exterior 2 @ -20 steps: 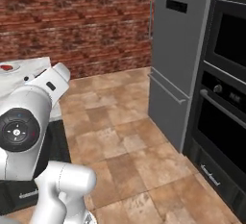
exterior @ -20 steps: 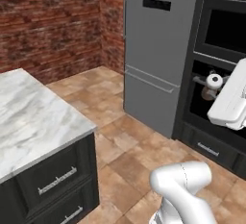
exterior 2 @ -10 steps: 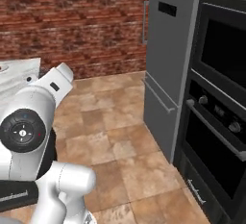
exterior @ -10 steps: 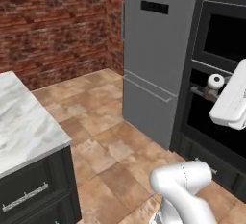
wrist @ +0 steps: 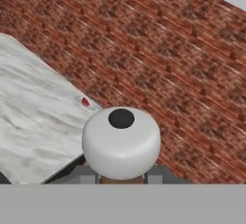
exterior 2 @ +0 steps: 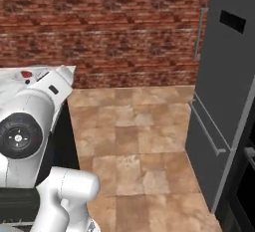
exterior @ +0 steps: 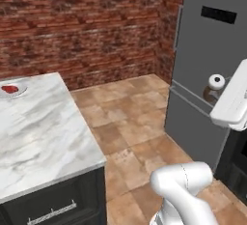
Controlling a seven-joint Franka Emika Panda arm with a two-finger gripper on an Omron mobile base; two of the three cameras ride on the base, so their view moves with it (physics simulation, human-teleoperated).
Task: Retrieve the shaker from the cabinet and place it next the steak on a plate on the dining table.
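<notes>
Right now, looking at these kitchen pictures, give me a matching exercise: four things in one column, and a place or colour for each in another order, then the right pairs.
Things:
1. shaker
2. steak
3. dining table
4. brick wall

Descriptions:
A. red, lying on the plate
B. white-grey veined marble top
C. gripped in the hand, white rounded top facing the camera
D. reddish-brown, behind the tiled floor

Pairs: 1-C, 2-A, 3-B, 4-D

Glossy white rounded arm links (exterior: 185,190); dark round joint cap (exterior 2: 20,136), small red mark.
</notes>
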